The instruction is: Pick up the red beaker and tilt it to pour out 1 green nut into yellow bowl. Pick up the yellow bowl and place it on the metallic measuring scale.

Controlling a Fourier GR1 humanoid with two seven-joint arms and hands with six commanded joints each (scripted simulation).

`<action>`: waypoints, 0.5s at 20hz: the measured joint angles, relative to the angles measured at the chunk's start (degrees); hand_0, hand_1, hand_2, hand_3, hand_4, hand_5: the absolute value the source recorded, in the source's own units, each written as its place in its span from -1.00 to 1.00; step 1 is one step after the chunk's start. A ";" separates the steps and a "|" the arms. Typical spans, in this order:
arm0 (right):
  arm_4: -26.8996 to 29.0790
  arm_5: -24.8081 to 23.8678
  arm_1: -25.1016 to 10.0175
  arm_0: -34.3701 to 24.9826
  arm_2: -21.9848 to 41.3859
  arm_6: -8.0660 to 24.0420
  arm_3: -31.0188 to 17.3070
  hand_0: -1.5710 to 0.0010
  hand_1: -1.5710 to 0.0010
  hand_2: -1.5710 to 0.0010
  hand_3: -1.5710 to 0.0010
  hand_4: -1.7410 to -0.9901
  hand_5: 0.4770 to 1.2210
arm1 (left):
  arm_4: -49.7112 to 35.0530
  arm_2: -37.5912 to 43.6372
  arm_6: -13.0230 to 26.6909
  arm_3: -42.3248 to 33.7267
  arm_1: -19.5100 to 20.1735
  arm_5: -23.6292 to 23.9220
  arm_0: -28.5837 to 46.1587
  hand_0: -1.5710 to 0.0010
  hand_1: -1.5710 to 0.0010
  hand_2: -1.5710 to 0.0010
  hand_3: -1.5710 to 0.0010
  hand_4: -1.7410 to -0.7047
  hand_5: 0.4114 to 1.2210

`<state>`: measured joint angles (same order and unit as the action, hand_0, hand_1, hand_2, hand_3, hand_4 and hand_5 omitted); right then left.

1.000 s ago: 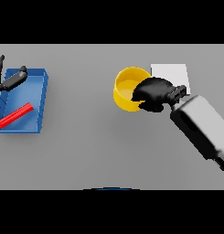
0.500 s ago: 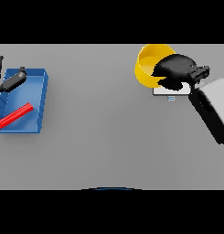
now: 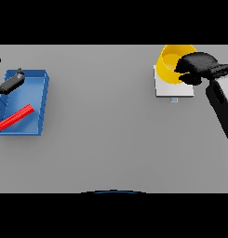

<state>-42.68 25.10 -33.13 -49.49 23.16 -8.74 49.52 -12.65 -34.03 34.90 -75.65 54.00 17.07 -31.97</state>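
My right hand [image 3: 197, 68] is curled over the right rim of the yellow bowl [image 3: 170, 65] and grips it at the far right. The bowl is tilted and sits above the back part of the white, metallic measuring scale [image 3: 167, 90]; whether it touches the scale cannot be told. No green nut shows inside the bowl. The red beaker [image 3: 14, 117] lies on its side in the blue tray [image 3: 39, 108] at the left. Over the tray's far left corner my left hand [image 3: 10, 83] rests with straight fingers, holding nothing.
The blue tray stands against the table's left edge. A small display [image 3: 174, 99] sits at the scale's front edge. My right forearm [image 3: 221, 104] runs along the right edge of the view.
My right hand has carried the yellow bowl away from me and to the right, from beside the scale to above it. The left hand and the red beaker have not moved.
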 measured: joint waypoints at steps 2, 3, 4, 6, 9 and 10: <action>-0.45 -1.99 0.55 -0.91 0.27 -1.36 -4.30 -1.00 -0.99 -1.00 -0.73 -0.96 1.00 | -0.17 -0.08 0.05 -0.02 0.54 -0.23 -0.17 1.00 1.00 1.00 1.00 0.79 -0.15; -0.92 -3.72 1.26 -1.15 0.47 -1.89 -6.77 -1.00 -0.99 -1.00 -0.77 -0.96 1.00 | -0.06 -0.36 0.04 0.13 0.15 -0.16 0.00 1.00 1.00 1.00 1.00 0.79 -0.16; -1.23 -4.91 2.41 -1.38 0.85 -1.87 -8.42 -1.00 -1.00 -1.00 -0.79 -0.96 1.00 | -0.13 -0.07 0.04 0.53 0.29 -0.23 -0.46 1.00 1.00 1.00 1.00 0.80 -0.17; -1.47 -6.39 2.83 -2.25 0.92 -2.60 -11.36 -1.00 -0.97 -1.00 -0.86 -0.96 1.00 | -0.23 -0.11 -0.19 -0.09 0.80 -0.55 -0.22 1.00 1.00 1.00 1.00 0.82 -0.19; -1.69 -8.11 4.70 -3.25 1.33 -2.65 -15.79 -1.00 -0.90 -0.99 -0.91 -0.96 1.00 | -0.21 -0.15 -0.02 0.49 -0.11 -0.33 -0.93 1.00 1.00 1.00 1.00 0.82 -0.23; -1.40 -8.10 4.92 -3.32 1.37 -2.48 -16.15 -1.00 -0.88 -0.99 -0.92 -0.96 1.00 | -0.29 0.04 0.05 0.83 0.01 -0.37 -1.09 1.00 1.00 1.00 1.00 0.81 -0.22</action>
<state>-44.08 17.00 -28.20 -52.81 24.52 -11.23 33.38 -12.94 -33.98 34.95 -74.82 54.01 16.70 -33.06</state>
